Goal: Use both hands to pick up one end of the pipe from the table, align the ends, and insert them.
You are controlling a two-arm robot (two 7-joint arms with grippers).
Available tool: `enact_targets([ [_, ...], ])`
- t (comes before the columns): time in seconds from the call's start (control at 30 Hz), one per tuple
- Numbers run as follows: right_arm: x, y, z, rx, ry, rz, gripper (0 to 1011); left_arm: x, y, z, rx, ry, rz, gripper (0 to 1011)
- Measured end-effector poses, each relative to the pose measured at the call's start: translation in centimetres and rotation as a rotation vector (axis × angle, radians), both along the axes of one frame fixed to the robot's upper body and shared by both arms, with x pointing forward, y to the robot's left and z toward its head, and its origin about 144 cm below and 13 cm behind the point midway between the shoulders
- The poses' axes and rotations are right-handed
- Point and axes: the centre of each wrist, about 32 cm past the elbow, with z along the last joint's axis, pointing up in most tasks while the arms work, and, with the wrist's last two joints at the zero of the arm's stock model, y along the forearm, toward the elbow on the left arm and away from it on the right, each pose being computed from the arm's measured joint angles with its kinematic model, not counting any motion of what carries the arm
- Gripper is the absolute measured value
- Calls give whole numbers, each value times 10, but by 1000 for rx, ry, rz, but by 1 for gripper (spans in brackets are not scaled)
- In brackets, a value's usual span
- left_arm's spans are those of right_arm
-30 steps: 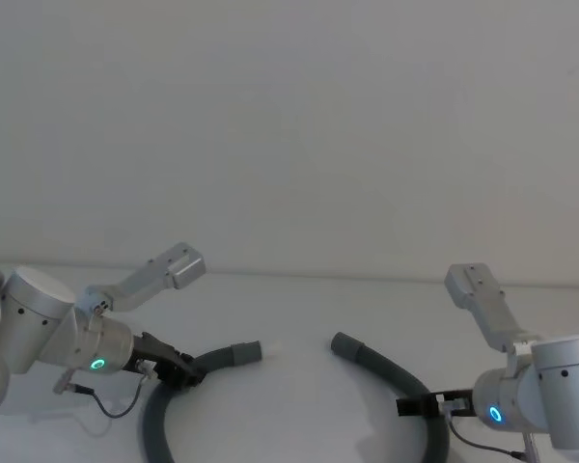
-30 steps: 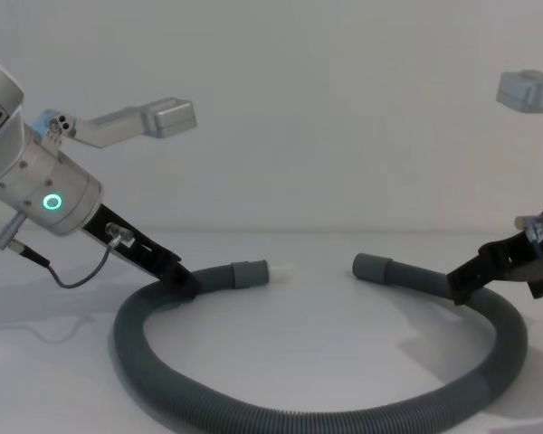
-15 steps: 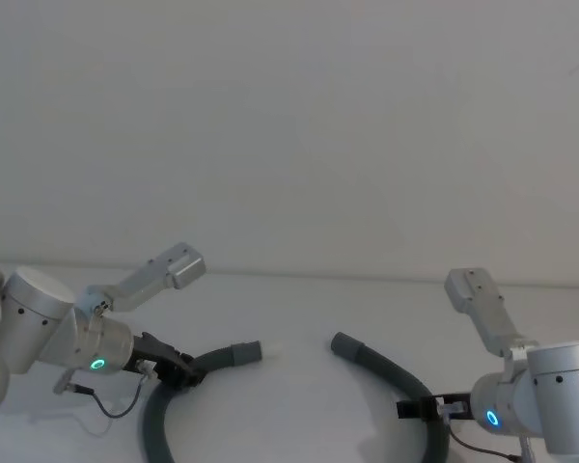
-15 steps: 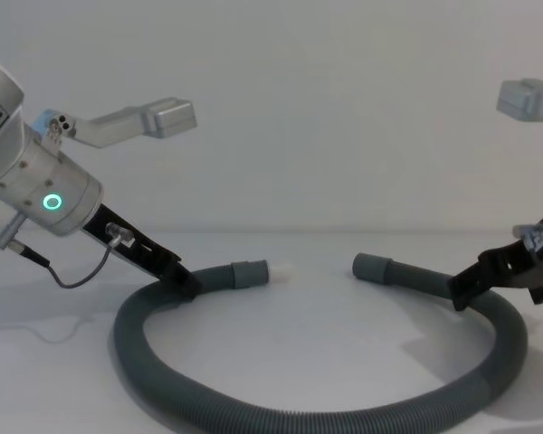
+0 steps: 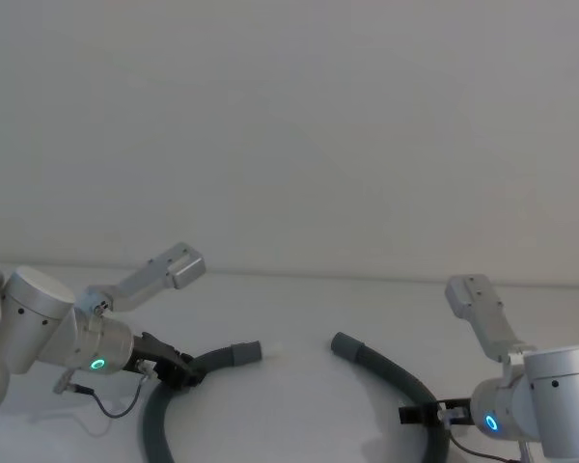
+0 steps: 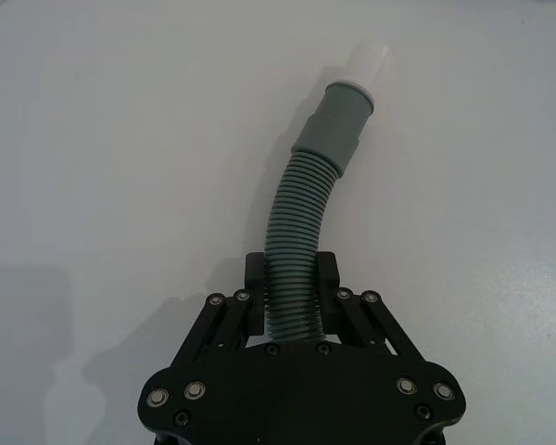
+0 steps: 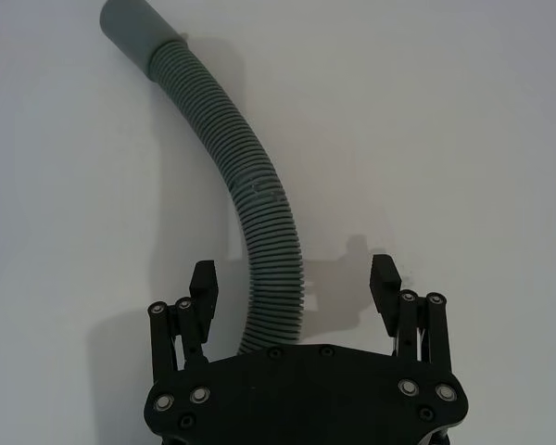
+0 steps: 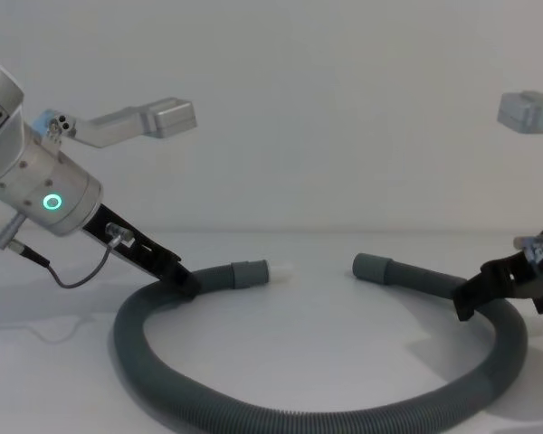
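The pipe (image 8: 299, 418) lies in a loop on the table (image 8: 317, 316), both ends pointing at each other with a gap between. My left gripper (image 8: 183, 282) is shut on the corrugated part (image 6: 292, 297), a short way behind the cuff (image 6: 338, 120) with the whitish tip (image 6: 366, 60). That cuff (image 5: 246, 352) rests at or just above the table. My right gripper (image 7: 293, 278) is open and straddles the hose behind the plain grey cuff (image 7: 134, 28). The hose runs close to one finger (image 7: 204, 278); the other finger (image 7: 382, 275) stands well off it. The right gripper (image 8: 471, 303) sits low by the table.
A thin black cable (image 8: 77, 278) hangs in a loop below my left wrist, clear of the table. A plain pale wall (image 5: 289, 135) rises behind the table's far edge. White table surface lies between the two cuffs (image 8: 373, 266).
My right gripper has slid back along the hose, away from the plain cuff and lower toward the table. The left gripper and its end have not moved.
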Motion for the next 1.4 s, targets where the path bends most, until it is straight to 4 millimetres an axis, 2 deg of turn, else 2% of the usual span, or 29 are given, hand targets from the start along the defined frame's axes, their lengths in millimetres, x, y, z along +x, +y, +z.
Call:
enact_targets([
  [0.07,0,0,-1,-2,1,-1,1000,0,0,0,0,0,0,290],
  [0.3,1,0,-2,-8,4,-3,857,0,0,0,0,0,0,290],
  [0.63,2,-1,-3,-11,6,-5,552,0,0,0,0,0,0,290],
  [0.8,2,-1,-4,-12,6,-5,356,0,0,0,0,0,0,290],
  [0.9,2,-1,-4,-12,7,-6,291,0,0,0,0,0,0,290],
  [1.07,2,-1,-4,-13,7,-6,256,0,0,0,0,0,0,290],
  [1.4,2,-1,-4,-14,8,-7,255,0,0,0,2,-4,-3,290],
])
